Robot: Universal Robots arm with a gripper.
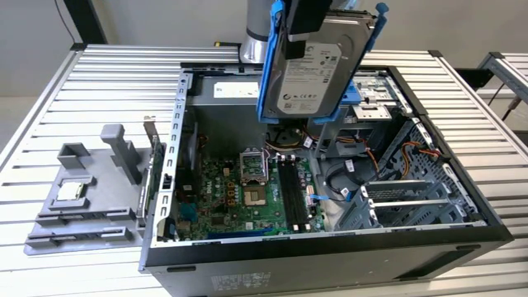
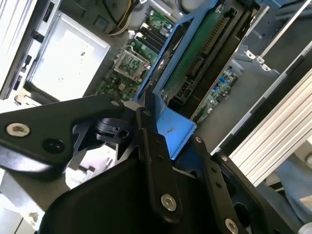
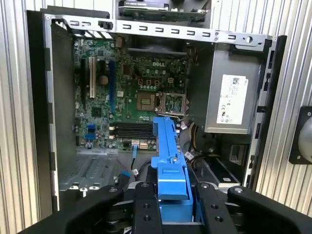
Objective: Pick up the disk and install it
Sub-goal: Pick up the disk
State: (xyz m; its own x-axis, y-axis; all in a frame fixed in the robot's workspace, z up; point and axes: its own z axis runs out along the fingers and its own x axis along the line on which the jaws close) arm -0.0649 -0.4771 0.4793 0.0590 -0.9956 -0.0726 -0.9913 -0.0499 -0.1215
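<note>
Pincer point(image 3: 173, 195) clamps disk point(image 1: 318, 62) over open PC case point(image 1: 330, 263).

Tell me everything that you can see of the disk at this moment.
The disk is a flat silver-grey metal drive with a white printed label, framed by a blue plastic rail bracket. The second wrist view shows its green circuit board side with connectors. It hangs nearly upright, slightly tilted, above the open computer case, apparently clear of it. The gripper is shut on the bracket's end.
</note>
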